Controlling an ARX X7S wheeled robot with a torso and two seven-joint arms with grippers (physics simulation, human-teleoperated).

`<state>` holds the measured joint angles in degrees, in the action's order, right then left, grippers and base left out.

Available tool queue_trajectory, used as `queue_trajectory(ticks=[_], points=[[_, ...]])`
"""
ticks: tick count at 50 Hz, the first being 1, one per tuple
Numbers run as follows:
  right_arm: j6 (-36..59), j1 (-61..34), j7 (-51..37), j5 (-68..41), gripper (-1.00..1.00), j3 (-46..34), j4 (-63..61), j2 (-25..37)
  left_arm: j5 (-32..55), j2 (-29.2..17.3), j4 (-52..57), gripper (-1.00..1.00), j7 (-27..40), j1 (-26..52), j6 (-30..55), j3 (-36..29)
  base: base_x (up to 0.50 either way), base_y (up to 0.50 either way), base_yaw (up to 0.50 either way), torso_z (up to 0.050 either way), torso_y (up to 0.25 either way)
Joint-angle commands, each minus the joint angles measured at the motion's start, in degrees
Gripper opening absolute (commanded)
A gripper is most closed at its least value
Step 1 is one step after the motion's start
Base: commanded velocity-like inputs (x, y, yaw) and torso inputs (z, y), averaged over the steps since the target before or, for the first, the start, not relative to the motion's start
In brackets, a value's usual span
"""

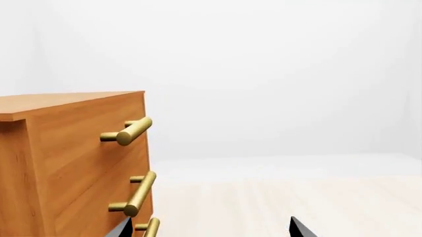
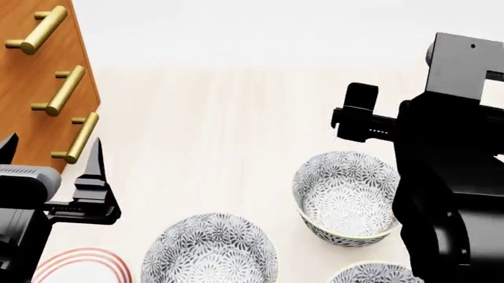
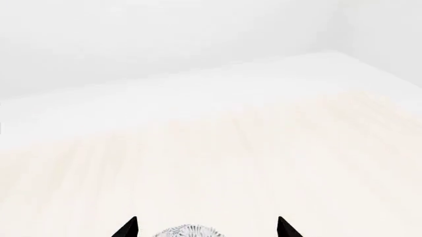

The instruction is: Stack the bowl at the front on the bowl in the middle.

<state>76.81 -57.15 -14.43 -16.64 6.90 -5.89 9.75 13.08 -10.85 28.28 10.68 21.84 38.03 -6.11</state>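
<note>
Three alike grey-flowered bowls stand on the pale wood surface in the head view. The bowl at the front (image 2: 370, 275) is nearest me, cut off by the picture's lower edge and partly hidden by my right arm. The bowl in the middle (image 2: 209, 252) lies to its left. The third bowl (image 2: 346, 197) is farthest. My right gripper (image 3: 205, 229) is open, with one bowl's rim (image 3: 188, 231) showing low between its tips. My left gripper (image 2: 51, 156) hangs open beside the drawer unit, holding nothing, as the left wrist view (image 1: 211, 229) confirms.
A wooden drawer unit (image 2: 39, 76) with brass bar handles (image 1: 128, 132) stands at the left, close to my left gripper. A white plate with red rings (image 2: 79, 265) lies at the lower left. My bulky right arm (image 2: 452, 188) hides the right side.
</note>
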Motion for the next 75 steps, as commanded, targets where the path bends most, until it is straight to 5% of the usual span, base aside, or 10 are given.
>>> queue_trajectory(ticks=[1,11,30,40,75], points=[[1.30,-10.46,1.02,-0.11,1.00,2.16,17.49,0.99,0.47,-0.33,-0.30,1.00,0.19,0.26,-0.20,-0.08,0.00,0.00,0.00,0.000,0.000],[-2.10,-17.85,2.78,0.74,1.00,1.87,34.37,3.06,1.03,-0.44,-0.37,1.00,0.31,0.37,-0.24,-0.24,0.00,0.00,0.00,0.000,0.000],[-23.20,-31.93,7.79,4.99,1.00,0.59,80.41,6.79,1.62,-1.00,-0.52,1.00,0.69,0.65,-0.10,-0.72,0.00,0.00,0.00,0.000,0.000],[-18.44,-24.26,8.72,10.50,1.00,4.37,80.87,5.36,1.71,-1.84,-1.10,1.00,0.33,1.52,-0.21,-1.17,0.00,0.00,0.00,0.000,0.000],[-19.59,-20.08,8.72,16.49,1.00,10.49,80.88,4.68,2.48,-2.95,-0.75,1.00,1.13,1.03,-0.39,-1.61,0.00,0.00,0.00,0.000,0.000]])
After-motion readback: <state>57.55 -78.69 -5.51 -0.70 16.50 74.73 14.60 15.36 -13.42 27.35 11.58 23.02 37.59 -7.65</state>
